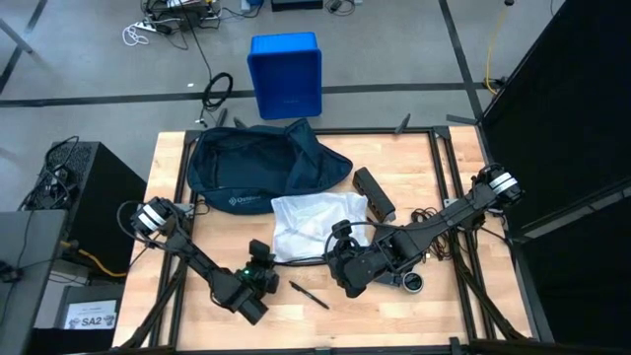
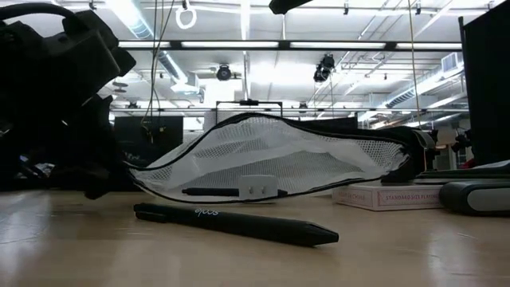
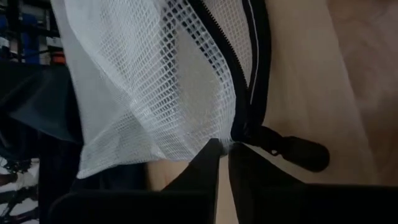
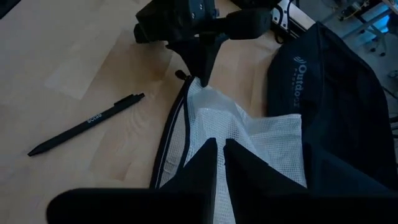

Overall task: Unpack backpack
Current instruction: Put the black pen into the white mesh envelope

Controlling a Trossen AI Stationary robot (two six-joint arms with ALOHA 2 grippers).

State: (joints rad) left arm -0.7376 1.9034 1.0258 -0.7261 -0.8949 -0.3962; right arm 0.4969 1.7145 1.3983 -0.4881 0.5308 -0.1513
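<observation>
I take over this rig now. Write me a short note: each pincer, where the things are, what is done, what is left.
Left pincer: shut on the white mesh pouch at its zipper corner.
Right pincer: shut on nothing, above the pouch.
Backpack: at the table's far side, open.
Done: pouch, pen and a dark case lie out on the table.
Left: whether more is inside the backpack cannot be seen.

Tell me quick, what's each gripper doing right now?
Left gripper: shut on the mesh pouch at its zipper corner.
Right gripper: shut on nothing, above the mesh pouch.
</observation>
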